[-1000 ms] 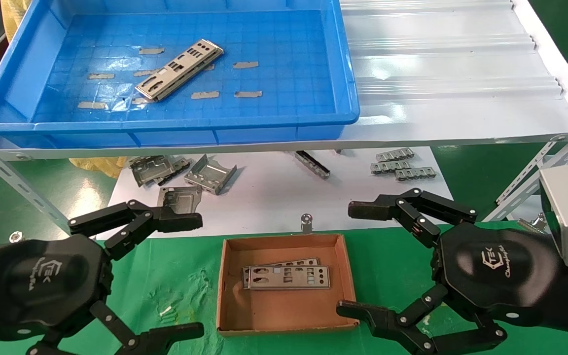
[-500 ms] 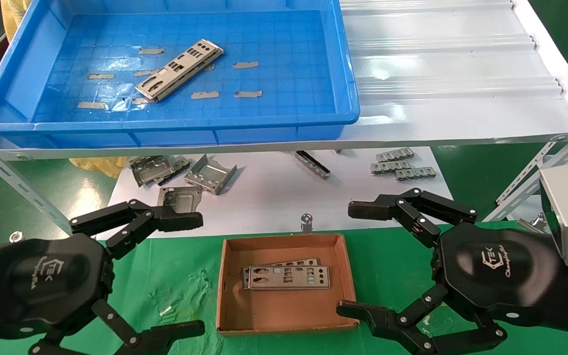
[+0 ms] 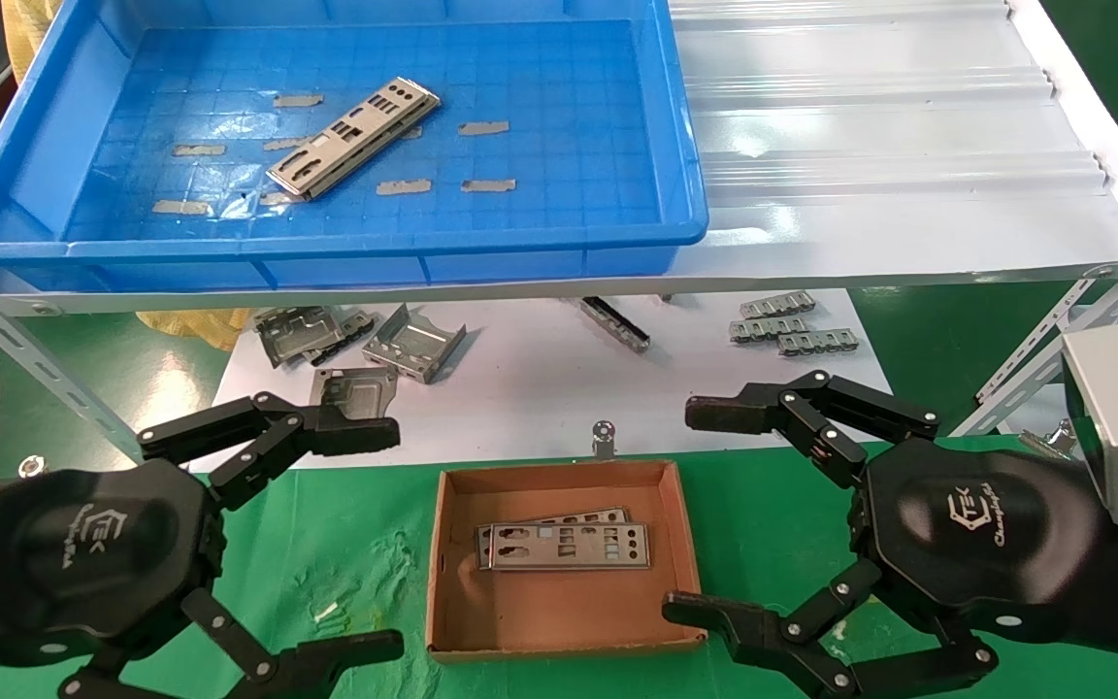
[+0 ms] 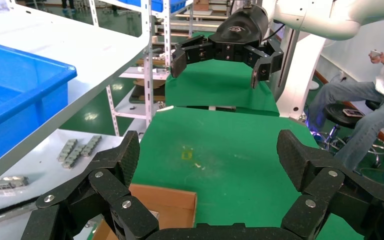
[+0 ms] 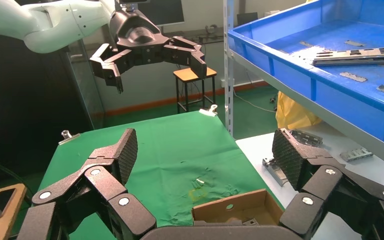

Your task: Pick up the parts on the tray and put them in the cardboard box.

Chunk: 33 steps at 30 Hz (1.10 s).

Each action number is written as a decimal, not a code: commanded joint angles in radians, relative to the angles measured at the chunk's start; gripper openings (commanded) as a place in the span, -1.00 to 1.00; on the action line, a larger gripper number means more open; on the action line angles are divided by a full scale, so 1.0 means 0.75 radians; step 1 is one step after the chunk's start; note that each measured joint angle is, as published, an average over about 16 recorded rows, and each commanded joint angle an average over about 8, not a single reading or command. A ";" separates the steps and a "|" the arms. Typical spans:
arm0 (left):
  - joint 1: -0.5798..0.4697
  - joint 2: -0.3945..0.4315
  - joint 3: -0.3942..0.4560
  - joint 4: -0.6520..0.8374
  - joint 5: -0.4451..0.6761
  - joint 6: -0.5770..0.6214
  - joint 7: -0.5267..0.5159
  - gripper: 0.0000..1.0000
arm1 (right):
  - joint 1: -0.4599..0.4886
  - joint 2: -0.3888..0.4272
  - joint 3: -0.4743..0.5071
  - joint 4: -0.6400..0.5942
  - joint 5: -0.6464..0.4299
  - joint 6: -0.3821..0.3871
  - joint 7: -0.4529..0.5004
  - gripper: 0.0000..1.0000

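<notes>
One silver punched plate [image 3: 353, 138] lies diagonally on the floor of the blue tray [image 3: 685, 155] on the upper shelf; it also shows in the right wrist view [image 5: 360, 55]. Two more plates [image 3: 564, 544] lie stacked in the cardboard box [image 3: 443, 582] on the green cloth. My left gripper [image 3: 370, 539] is open and empty, low at the left of the box. My right gripper [image 3: 700, 515] is open and empty, low at the right of the box. Each wrist view shows the box edge [image 4: 172, 200] [image 5: 230, 205] and the other arm's gripper farther off.
The white ribbed shelf [image 3: 889, 155] carries the tray, on angled metal struts [image 3: 25, 359]. Below it, a white sheet holds grey bent brackets [image 3: 413, 342], toothed strips [image 3: 792, 328] and a dark bar [image 3: 614, 323]. A clip [image 3: 603, 437] sits behind the box.
</notes>
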 commanded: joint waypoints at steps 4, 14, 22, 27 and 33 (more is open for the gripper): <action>0.000 0.000 0.000 0.000 0.000 0.000 0.000 1.00 | 0.000 0.000 0.000 0.000 0.000 0.000 0.000 1.00; -0.001 0.001 0.001 0.001 0.000 0.000 0.000 1.00 | 0.000 0.000 0.000 0.000 0.000 0.000 0.000 1.00; -0.001 0.001 0.001 0.001 0.000 0.000 0.000 1.00 | 0.000 0.000 0.000 0.000 0.000 0.000 0.000 1.00; -0.001 0.001 0.001 0.001 0.000 0.000 0.000 1.00 | 0.000 0.000 0.000 0.000 0.000 0.000 0.000 1.00; -0.001 0.001 0.001 0.002 0.000 0.000 0.000 1.00 | 0.000 0.000 0.000 0.000 0.000 0.000 0.000 1.00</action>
